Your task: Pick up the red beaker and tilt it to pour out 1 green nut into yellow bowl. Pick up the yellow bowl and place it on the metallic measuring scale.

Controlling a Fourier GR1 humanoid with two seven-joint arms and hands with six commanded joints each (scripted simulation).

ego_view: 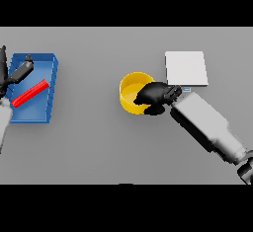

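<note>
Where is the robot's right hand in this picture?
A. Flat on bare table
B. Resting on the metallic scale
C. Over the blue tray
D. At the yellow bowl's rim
D: the right hand sits at the yellow bowl, its fingers curled over the bowl's right rim.

Boxy white-grey forearm [207, 125], dark fingered right hand [155, 95].

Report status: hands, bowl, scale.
Right hand curled on yellow bowl rim. Left hand over blue tray, red beaker lying inside. Scale beside bowl, top bare.
</note>
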